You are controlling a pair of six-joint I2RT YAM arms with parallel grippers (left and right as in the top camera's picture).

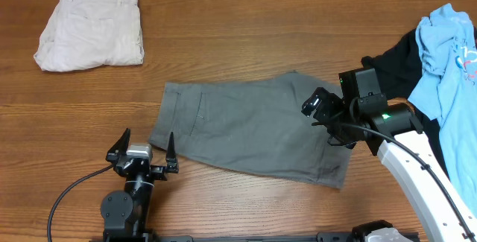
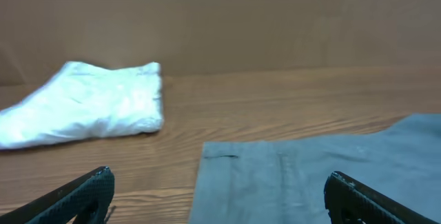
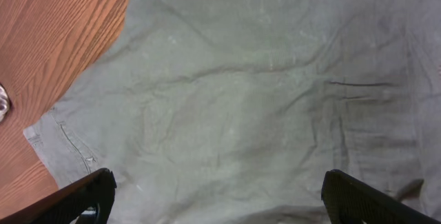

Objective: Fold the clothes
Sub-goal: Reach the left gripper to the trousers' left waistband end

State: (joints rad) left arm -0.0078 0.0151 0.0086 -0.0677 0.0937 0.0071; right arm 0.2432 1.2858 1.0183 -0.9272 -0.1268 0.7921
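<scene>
Closest to me, at the lower left of the overhead frame, the left arm sits low and tucked in, its wrist pointing up the frame. The left gripper (image 1: 146, 144) (image 2: 219, 182) has its jaws spread wide with nothing between them, just beside the left edge of the medium-grey cotton shorts (image 1: 246, 130) (image 2: 303, 169) (image 3: 241, 79).

The white right arm comes in from the lower right corner and bends up and to the left, hanging over the right part of those shorts. The right gripper (image 1: 319, 108) (image 3: 217, 186) points down at the cloth with its jaws well apart and nothing clamped. Its own camera sees wrinkled grey fabric filling most of the frame. The tips do not touch the cloth.

The grey shorts lie spread flat across the middle of the brown wooden table (image 1: 261, 33), slanting a little down toward the right.

At the right edge a crumpled light blue tee (image 1: 447, 56) lies on top of a black tee (image 1: 395, 63).

Farthest off, in the upper left corner, a pair of cream shorts (image 1: 89, 27) (image 2: 89, 103) lies folded into a neat block, well apart from both arms.
</scene>
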